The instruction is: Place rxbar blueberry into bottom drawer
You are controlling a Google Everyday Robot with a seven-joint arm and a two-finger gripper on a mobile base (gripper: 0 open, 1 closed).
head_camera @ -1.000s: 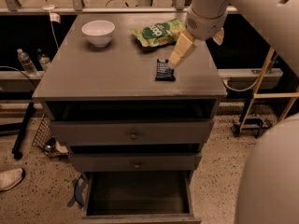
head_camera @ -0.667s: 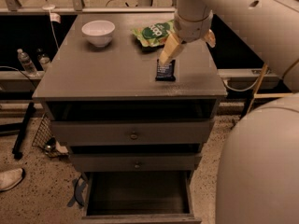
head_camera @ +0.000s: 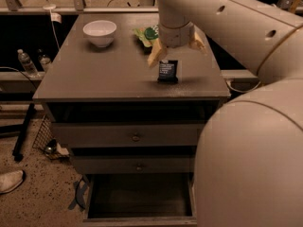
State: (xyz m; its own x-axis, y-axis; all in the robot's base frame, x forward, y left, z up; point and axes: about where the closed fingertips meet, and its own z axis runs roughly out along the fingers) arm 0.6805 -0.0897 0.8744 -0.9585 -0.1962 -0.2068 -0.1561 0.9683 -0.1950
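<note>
Rxbar blueberry (head_camera: 167,71) flat on cabinet top (head_camera: 94,74), just beneath splayed hand (head_camera: 176,51)

hand (head_camera: 176,51) above rxbar blueberry (head_camera: 167,72) | bowl (head_camera: 100,32) left | bottom drawer (head_camera: 140,219) below

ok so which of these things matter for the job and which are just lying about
For the job: rxbar blueberry on the cabinet top; bottom drawer, open; tool, open, just above the bar.
Lying about: white bowl; green snack bag; upper drawers.
</note>
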